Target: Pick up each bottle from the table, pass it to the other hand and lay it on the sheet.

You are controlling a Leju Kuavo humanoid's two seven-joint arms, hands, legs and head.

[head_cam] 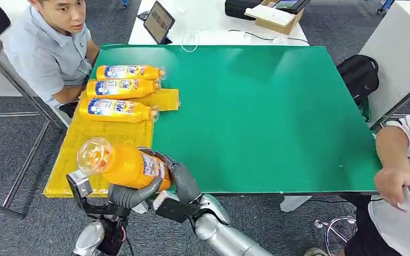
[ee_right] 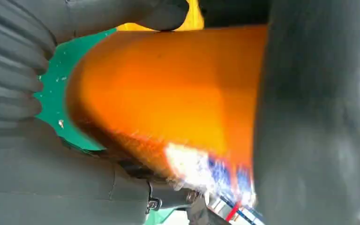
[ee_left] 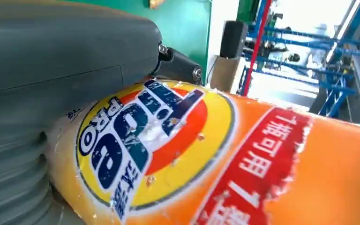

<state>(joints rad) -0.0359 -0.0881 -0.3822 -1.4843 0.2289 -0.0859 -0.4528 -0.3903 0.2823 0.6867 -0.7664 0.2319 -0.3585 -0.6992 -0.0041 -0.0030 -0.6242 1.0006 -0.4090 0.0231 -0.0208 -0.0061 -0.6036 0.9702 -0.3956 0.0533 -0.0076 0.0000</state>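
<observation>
Gripping one orange plastic detergent bottle [head_cam: 125, 166] in both hands, left hand [head_cam: 131, 194] and right hand [head_cam: 180, 178], I see its long axis pointing left toward the yellow sheet [head_cam: 85, 154].

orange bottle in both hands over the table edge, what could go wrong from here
1. Both the left hand and right hand grip the orange bottle; if one lets go too early, it could drop off the table's near edge.
2. Three bottles already lie on the far part of the yellow sheet; laid too near them, this one could knock them.
</observation>
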